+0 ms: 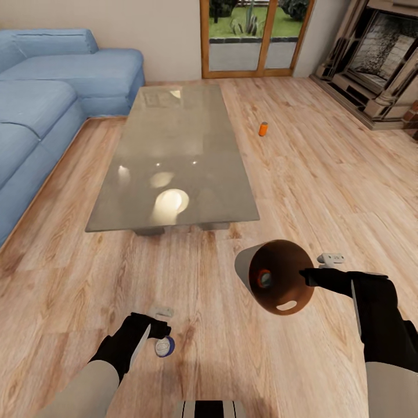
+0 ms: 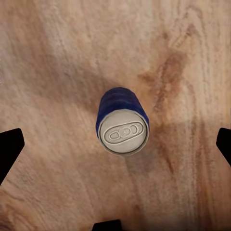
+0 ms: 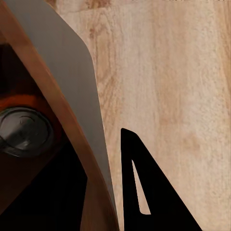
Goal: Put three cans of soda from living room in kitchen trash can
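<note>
Grey outside and brown within, the tash can (image 1: 277, 277) hung tilted at the lower right of the head view, its mouth turned toward the camera, pinched at the rim by the right gripper (image 1: 309, 277); one orange can (image 1: 265, 279) lay inside it. That hold probably kept the bin ready for loading. At lower left the left gripper (image 1: 152, 332) reached down with its jaws spread wide either side of the blue can (image 2: 122, 126), which stood upright on the plank floor (image 1: 302, 174), not yet grasped. A second orange can (image 1: 263, 129) stood on the floor right of the glass table (image 1: 174, 145), upper centre.
</note>
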Tool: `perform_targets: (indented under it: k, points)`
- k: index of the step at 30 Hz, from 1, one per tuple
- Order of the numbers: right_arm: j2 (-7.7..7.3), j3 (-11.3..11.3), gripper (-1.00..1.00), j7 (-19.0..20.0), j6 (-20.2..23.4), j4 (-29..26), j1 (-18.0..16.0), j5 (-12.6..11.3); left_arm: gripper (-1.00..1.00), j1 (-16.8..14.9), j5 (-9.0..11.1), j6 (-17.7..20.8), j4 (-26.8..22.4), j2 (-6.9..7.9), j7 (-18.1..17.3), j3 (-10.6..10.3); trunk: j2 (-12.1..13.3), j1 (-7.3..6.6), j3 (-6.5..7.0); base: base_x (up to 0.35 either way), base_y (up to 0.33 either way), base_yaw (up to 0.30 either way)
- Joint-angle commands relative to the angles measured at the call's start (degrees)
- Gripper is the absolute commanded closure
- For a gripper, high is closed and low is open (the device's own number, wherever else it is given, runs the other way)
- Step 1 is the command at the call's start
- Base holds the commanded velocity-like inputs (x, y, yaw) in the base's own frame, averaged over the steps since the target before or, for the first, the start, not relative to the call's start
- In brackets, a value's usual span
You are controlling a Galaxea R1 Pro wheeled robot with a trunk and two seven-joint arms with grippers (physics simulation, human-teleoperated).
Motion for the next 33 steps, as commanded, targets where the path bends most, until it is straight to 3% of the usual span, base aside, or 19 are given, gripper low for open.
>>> perform_targets:
  k: [1,10,19,33]
  points:
    - [0.02,0.1,1.0,0.1,0.5,0.0,0.0,-1.4,-1.0,0.0,0.0,0.0,0.0,0.0,0.0,0.0,0.0,0.0,0.01,0.005,0.003,-0.005]
    - [-0.03,0.1,1.0,0.2,0.4,0.0,0.0,-1.4,-1.0,0.0,0.0,-0.1,-0.2,0.08,0.0,-0.1,0.0,0.0,0.01,-0.041,-0.073,-0.001]
    - [-1.55,0.0,1.0,0.4,-3.5,0.6,0.6,-1.3,-1.0,0.0,0.1,-0.1,-0.5,0.16,0.1,-0.1,0.0,0.0,0.19,-0.006,-0.009,-0.04]
    - [-2.68,-0.1,1.0,0.4,-4.2,2.5,0.7,-1.1,-1.0,0.0,0.0,-0.3,-0.2,0.23,0.1,-0.1,0.0,0.0,0.85,0.0,0.003,-0.135]
